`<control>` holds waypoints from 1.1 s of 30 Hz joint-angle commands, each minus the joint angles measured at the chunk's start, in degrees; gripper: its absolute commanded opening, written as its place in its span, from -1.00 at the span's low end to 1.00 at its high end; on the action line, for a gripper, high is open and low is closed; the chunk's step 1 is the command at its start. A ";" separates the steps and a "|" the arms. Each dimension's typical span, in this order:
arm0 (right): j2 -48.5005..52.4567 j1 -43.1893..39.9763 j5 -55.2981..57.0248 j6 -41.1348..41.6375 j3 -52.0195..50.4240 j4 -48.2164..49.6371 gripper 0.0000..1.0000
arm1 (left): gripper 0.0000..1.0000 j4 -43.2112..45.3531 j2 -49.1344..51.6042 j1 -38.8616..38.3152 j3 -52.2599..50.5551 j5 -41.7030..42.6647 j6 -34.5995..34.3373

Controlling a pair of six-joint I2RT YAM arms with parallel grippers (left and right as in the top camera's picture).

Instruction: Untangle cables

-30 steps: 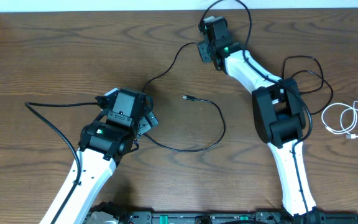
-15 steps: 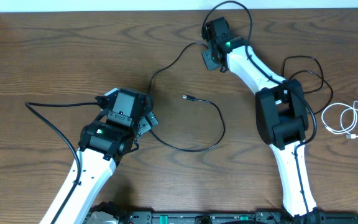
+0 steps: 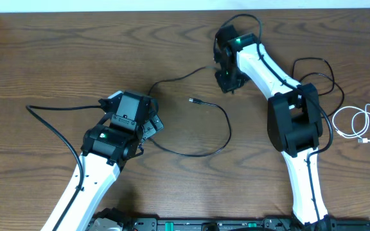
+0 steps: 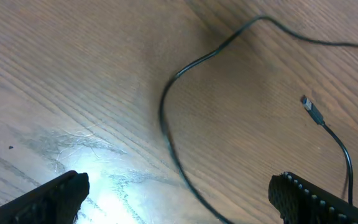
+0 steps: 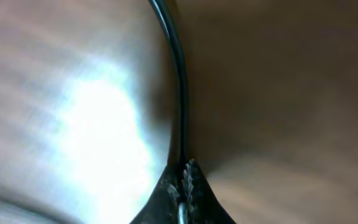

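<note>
Right arm (image 3: 262, 61) is reached out to the far middle of the bench (image 3: 44, 58), and its jaws are pinched tight on the black cable (image 4: 162, 115); in the right wrist view the cord runs straight down the frame and ends up squeezed between the toothed fingertips (image 5: 188, 177), nothing else visible there but blurry wood grain. From that grip the black cable heads left across the bench, bends down just beside the left arm's (image 3: 108, 144) wrist end, then swings round in a big open loop to the right and back up; its plug end (image 3: 192, 100) lies loose on the wood inside that loop, touching nothing. Left jaws are spread wide and gripping nothing; in the left wrist view the two dark fingers (image 4: 55, 193) sit at the bottom corners with the cable lying on the bench between them, not touching either one. White cable (image 3: 354, 123) is coiled up on its own at the right edge of the bench, past the right arm's base, well apart from the black one; no crossing between the two.
</note>
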 commanded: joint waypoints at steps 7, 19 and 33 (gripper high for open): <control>5.73 5.20 -12.70 -0.04 -3.52 -5.55 -0.90 | 0.96 -0.22 0.22 0.17 0.57 -1.38 0.52; 5.73 8.11 -4.46 -1.68 -3.52 -7.56 -0.03 | 0.96 -0.22 0.22 0.17 0.57 -1.38 0.52; 5.73 8.17 -11.13 -18.99 -3.52 -6.27 0.99 | 0.96 -0.22 0.22 0.17 0.57 -1.38 0.52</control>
